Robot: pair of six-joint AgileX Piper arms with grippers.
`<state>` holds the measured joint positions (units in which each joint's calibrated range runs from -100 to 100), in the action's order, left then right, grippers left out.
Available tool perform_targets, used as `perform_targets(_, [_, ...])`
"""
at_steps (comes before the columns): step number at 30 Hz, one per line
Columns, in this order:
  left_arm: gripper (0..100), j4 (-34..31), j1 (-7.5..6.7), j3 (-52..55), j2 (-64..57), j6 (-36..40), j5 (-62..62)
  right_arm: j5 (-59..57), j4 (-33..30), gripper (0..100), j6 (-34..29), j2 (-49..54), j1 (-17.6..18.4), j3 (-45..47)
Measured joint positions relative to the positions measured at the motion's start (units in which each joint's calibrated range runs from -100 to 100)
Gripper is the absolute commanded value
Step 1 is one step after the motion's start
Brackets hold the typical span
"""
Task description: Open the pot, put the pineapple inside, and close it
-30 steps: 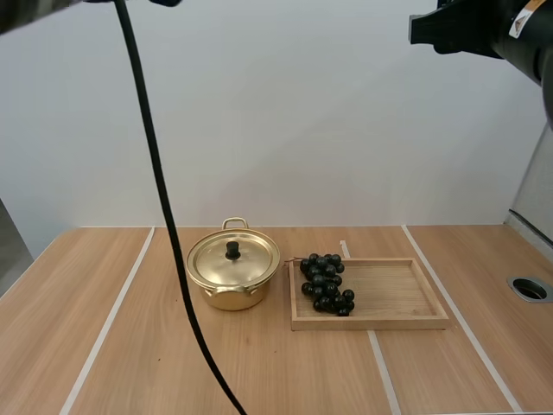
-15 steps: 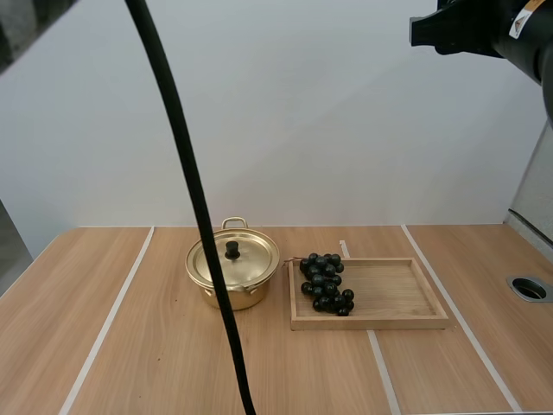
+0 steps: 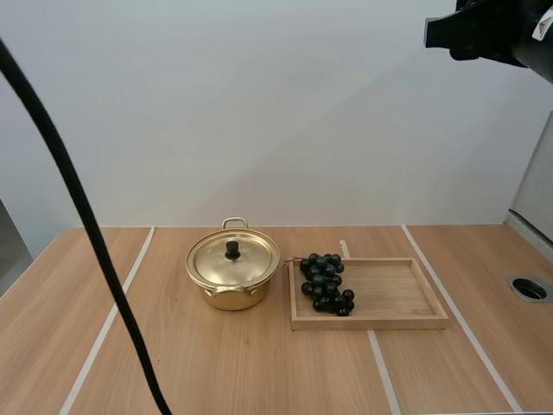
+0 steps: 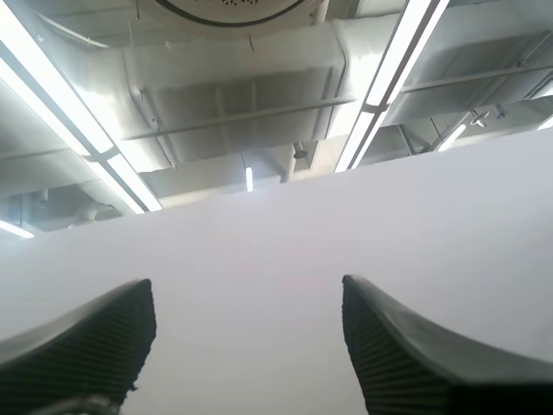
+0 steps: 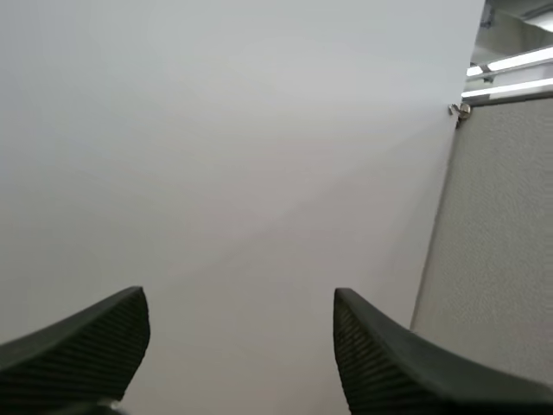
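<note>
A gold pot [image 3: 232, 275] stands on the wooden table with its lid [image 3: 233, 258] on, black knob up. To its right lies a bunch of dark grapes [image 3: 327, 282] at the left end of a wooden tray [image 3: 397, 294]. No pineapple is in sight. In the left wrist view my left gripper [image 4: 246, 346] is open, its ribbed fingers wide apart, aimed up at a white wall. My right gripper [image 5: 238, 350] is open too in the right wrist view, facing the white wall. Part of my right arm [image 3: 488, 30] hangs high over the table's right side.
White tape lines [image 3: 108, 324] run front to back across the table. A round metal-rimmed hole [image 3: 530, 289] sits near the right edge. A grey panel [image 5: 492, 233] stands beside the white wall.
My right arm has shifted slightly to the right in the high view. Pot, grapes and tray have not moved.
</note>
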<state>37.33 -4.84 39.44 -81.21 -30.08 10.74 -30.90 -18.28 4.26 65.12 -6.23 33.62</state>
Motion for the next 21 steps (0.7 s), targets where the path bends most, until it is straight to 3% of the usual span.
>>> perform_targets(7, [100, -1.66, 1.65, 13.86, -6.24, 4.74, -2.34, -4.54, 5.11, 100, 0.92, 5.96, -0.28, 3.24])
perform_targets(16, [100, -3.46, 2.23, 26.05, -18.61, 6.17, -0.9, 0.78, 16.62, 100, 8.78, 11.55, 1.34, 16.6])
perform_targets(21, [100, -4.05, 2.77, 34.42, -18.61, 6.26, -6.23, 4.61, 18.28, 100, 11.92, 11.9, 1.42, 26.26])
